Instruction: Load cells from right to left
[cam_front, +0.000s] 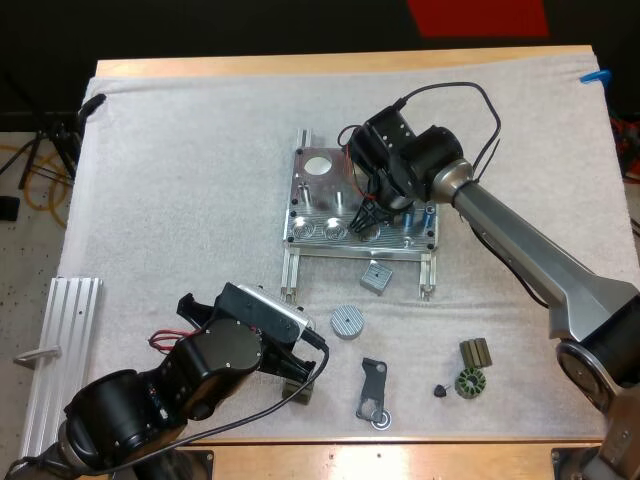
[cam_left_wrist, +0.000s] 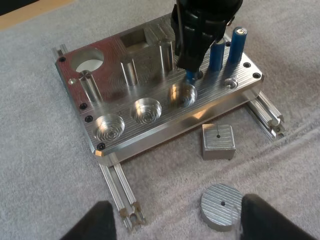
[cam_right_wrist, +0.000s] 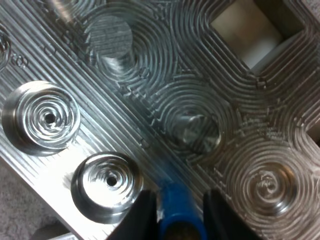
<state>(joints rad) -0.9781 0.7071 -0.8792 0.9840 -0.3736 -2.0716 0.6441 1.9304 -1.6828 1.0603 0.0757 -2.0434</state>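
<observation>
Two cylinders (cam_left_wrist: 237, 45) upright in fixture (cam_left_wrist: 145, 62)

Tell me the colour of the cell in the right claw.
Bright blue; the cell shows best in the right wrist view.

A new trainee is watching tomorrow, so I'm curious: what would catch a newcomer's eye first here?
The shiny metal fixture at the middle of the mat draws the eye first, with the right gripper over it pinching a blue cylinder. Two more blue cylinders stand upright just beside it, at the fixture's right end.
</observation>
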